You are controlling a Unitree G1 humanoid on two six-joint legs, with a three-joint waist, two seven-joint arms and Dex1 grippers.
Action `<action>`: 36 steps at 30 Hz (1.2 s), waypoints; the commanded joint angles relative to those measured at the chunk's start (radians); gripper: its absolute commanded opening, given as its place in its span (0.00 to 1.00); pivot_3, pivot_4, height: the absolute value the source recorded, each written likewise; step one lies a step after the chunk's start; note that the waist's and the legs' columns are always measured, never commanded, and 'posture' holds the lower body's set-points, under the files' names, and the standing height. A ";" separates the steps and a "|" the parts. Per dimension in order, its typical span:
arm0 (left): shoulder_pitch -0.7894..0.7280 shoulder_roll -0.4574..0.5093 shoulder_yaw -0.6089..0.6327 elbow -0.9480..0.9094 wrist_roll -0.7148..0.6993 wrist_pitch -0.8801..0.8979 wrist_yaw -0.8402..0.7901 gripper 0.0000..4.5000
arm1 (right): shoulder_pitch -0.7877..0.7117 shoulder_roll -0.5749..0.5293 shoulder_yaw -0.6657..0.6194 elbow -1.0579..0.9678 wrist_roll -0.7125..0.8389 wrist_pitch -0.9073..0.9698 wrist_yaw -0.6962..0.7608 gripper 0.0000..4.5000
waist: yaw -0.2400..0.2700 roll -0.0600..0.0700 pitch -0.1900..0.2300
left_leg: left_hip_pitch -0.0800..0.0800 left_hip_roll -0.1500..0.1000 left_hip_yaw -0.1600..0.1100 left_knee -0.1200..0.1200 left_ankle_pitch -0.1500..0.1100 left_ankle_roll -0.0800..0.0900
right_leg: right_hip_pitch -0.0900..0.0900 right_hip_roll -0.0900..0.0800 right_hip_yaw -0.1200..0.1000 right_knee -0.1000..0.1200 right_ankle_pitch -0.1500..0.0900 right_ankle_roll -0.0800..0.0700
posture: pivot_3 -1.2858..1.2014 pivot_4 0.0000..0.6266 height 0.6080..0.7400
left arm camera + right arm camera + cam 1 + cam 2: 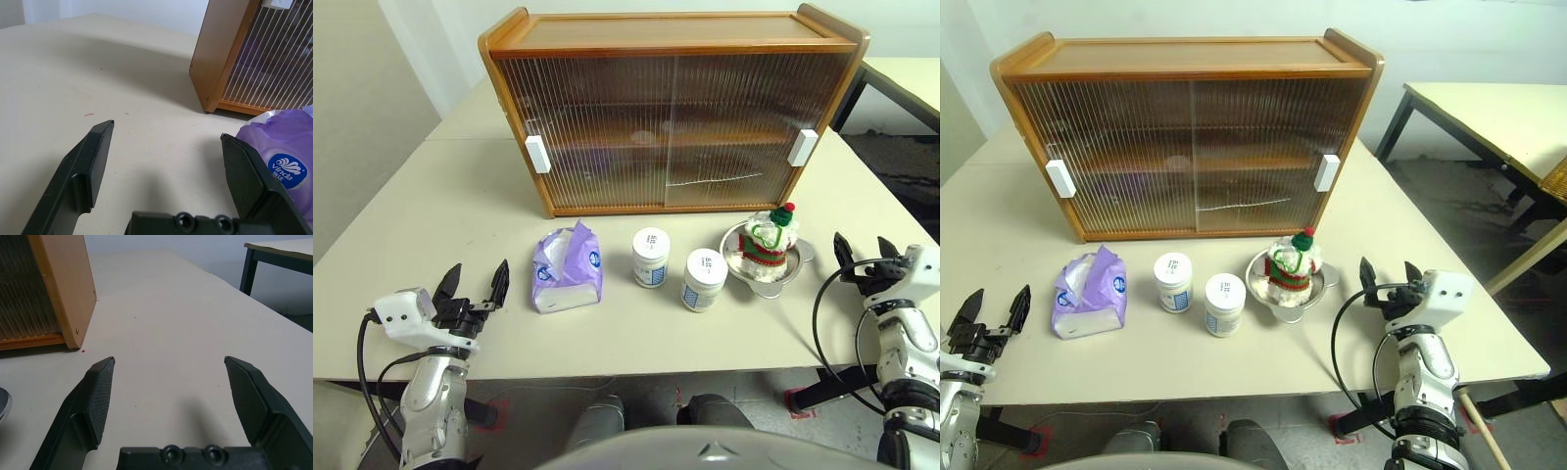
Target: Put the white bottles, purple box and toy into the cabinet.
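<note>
Both hands (474, 284) (860, 250) spread; bowl (800, 257) under toy (771, 235).

Both head eyes look forward and down over the beige table (431, 196); each wrist camera sits low, close, facing the brown wooden ribbed-door cabinet (671, 108), seen by all.
</note>
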 commanded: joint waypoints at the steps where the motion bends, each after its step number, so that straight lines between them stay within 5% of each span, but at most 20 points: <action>1: -0.015 0.007 0.010 0.026 0.007 -0.010 -0.006 1.00 | -0.013 0.005 0.003 -0.022 0.003 0.009 -0.005 0.99 | 0.000 0.000 0.000 | 0.000 0.000 0.000 0.000 0.000 0.000 | 0.000 0.000 0.000 0.000 0.000 0.000 | 0.49 0.02 1.00; 15: -0.069 0.061 0.036 0.045 -0.004 0.001 -0.021 1.00 | -0.168 -0.069 -0.014 -0.130 0.076 0.092 0.050 0.99 | -0.004 0.001 0.000 | -0.001 0.000 0.001 0.000 0.003 0.005 | -0.001 0.000 0.001 0.000 0.001 0.000 | 0.48 0.02 1.00; 25: -0.123 0.147 0.075 -0.011 -0.054 0.079 -0.045 1.00 | -0.200 -0.203 0.085 -0.521 0.346 0.623 0.399 0.99 | -0.008 -0.001 0.000 | -0.001 0.000 0.003 0.002 0.003 0.005 | -0.001 0.013 0.004 0.000 0.000 -0.002 | 0.48 0.02 1.00; 36: -0.203 0.169 0.049 -0.099 -0.106 0.233 -0.046 1.00 | -0.206 -0.219 0.125 -0.780 0.579 1.012 0.483 0.99 | -0.007 -0.003 0.001 | 0.000 0.000 0.003 0.010 0.003 0.003 | 0.002 0.017 0.003 0.000 -0.001 -0.004 | 0.49 0.03 1.00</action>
